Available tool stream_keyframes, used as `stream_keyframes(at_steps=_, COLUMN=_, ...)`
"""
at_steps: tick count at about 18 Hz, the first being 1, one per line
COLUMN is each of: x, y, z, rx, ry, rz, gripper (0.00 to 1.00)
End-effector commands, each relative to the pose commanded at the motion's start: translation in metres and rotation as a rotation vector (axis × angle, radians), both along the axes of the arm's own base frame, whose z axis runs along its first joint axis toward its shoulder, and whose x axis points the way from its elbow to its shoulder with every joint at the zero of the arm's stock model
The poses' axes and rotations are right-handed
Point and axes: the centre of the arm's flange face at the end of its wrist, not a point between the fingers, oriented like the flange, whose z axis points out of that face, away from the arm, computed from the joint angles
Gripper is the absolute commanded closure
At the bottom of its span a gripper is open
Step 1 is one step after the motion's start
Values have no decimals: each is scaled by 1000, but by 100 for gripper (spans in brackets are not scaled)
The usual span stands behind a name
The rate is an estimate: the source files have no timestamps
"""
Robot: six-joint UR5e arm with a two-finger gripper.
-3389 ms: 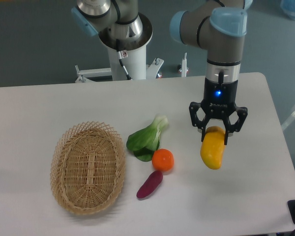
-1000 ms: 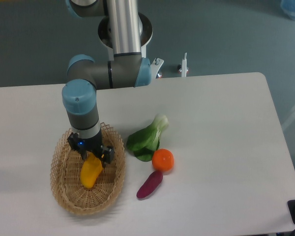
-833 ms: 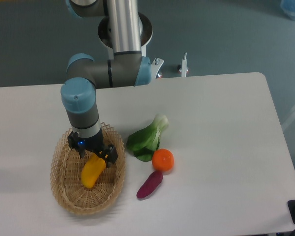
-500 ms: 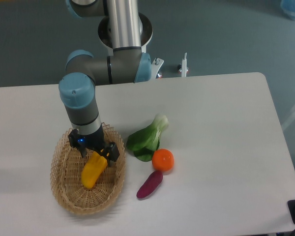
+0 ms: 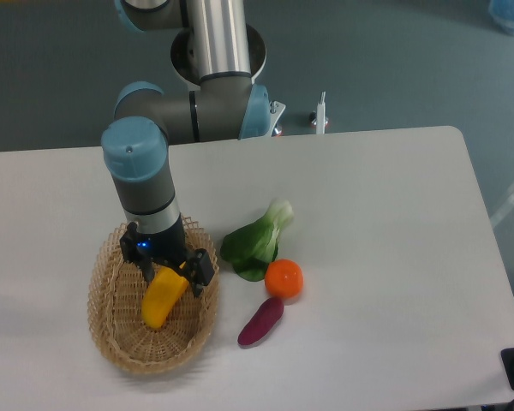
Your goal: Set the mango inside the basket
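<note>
Lying now in the basket [image 5: 111,330], the mango [image 5: 162,296], carried over from the far right side. Gripper [image 5: 170,272] spread wide above it, gripping nothing.

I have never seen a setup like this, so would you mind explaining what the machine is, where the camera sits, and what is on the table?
This is a single robot arm, grey with blue joint caps, mounted behind a white table. One fixed camera looks down at it from the front and above. At the arm's tip is a two-finger gripper, which reaches into an oval wicker basket. A yellow mango lies inside the basket, its upper end between the gripper's fingers; whether they are clamping it I cannot tell. To the right of the basket lie a leafy green vegetable, a round orange and a dark purple vegetable.
</note>
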Motion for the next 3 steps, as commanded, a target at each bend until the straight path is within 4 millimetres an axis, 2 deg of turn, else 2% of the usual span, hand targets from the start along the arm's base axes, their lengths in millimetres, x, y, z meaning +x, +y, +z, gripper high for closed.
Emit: stream_keyframes(at_steps=3, x=-9, y=-6, z=12, rx=15, ry=7, rz=18, gripper=0)
